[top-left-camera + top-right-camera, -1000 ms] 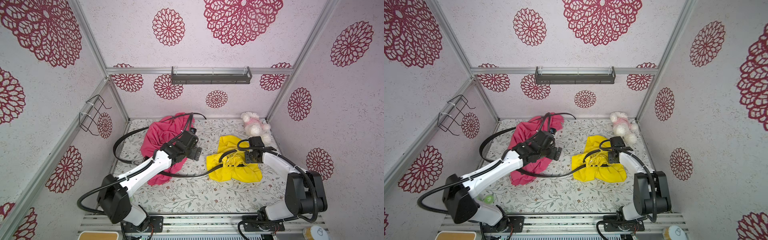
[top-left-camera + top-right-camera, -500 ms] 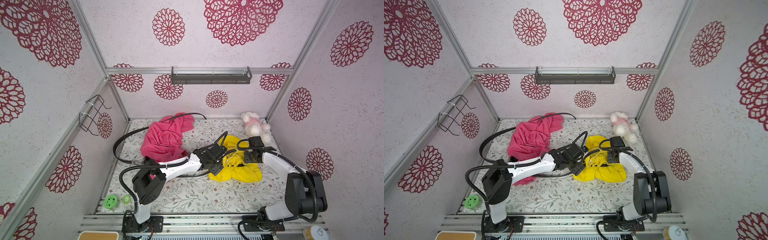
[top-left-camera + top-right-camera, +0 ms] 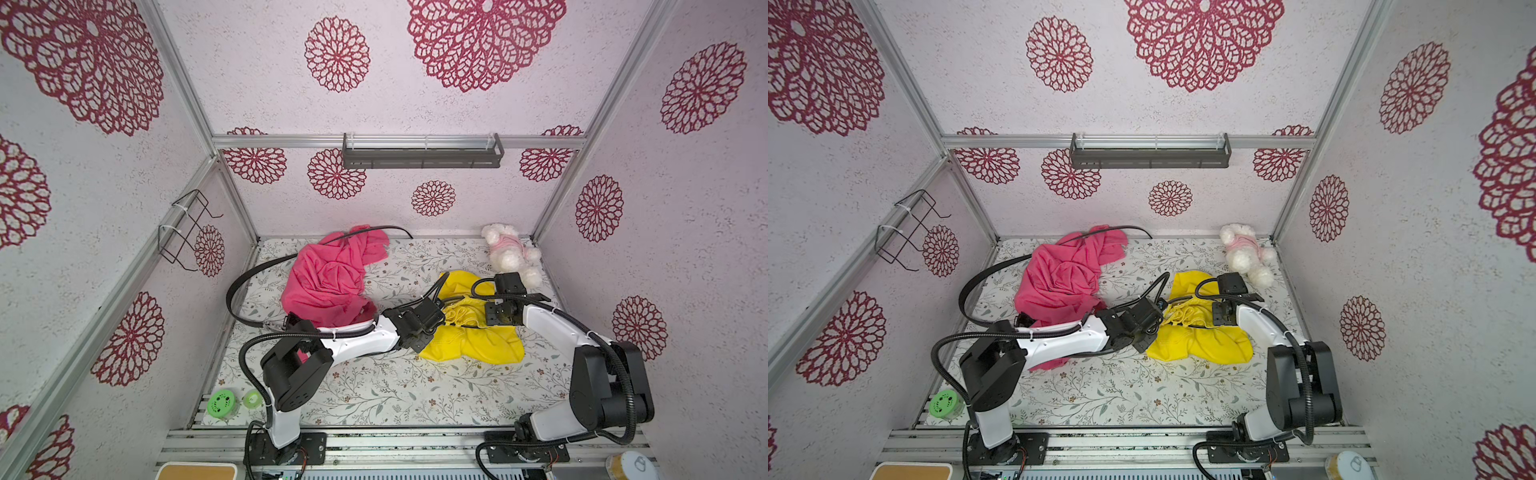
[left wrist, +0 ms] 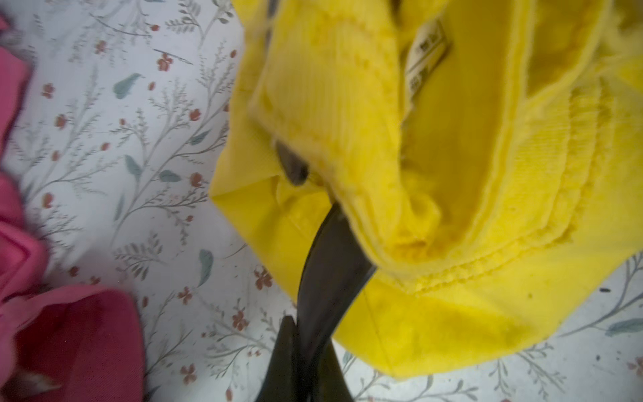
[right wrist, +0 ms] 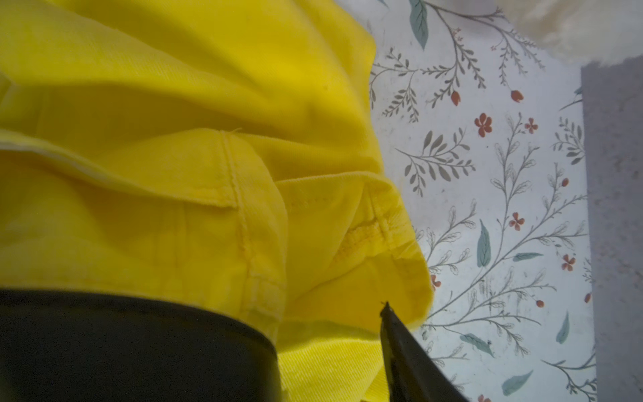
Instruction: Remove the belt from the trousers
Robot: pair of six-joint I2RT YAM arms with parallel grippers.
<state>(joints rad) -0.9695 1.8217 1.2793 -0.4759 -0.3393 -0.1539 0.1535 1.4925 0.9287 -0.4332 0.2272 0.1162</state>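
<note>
Near edge of the desk, left corner: two green discs side by side, well apart from the clothing.

Mid-desk: left end effector, low at the left border of the yellow trousers and touching them. In the left wrist view, fingers pressed together on the black belt. From that pinch, belt leading straight under a fold of the yellow waistband and hidden there. Dark glimpse through a gap in the fold just beyond. Printed label inside the waistband, further on.

Opposite side of the same bunched waistband: right end effector, facing the left one, trousers between the two. In the right wrist view, yellow cloth filling the gap between two black fingers. Fingers apart; clamped on the cloth or merely around it, cannot tell.

Trousers in a crumpled heap right of the desk's centre.

Further back and left: pink cloth, heaped, partly under the left arm, apart from the trousers. Long black band curving round its left side and over its top toward the back wall. Same belt or not, cannot tell.

Far right corner: white plush toy, near the trousers, not touching.

Back wall: grey shelf rail. Left wall: wire rack.
</note>
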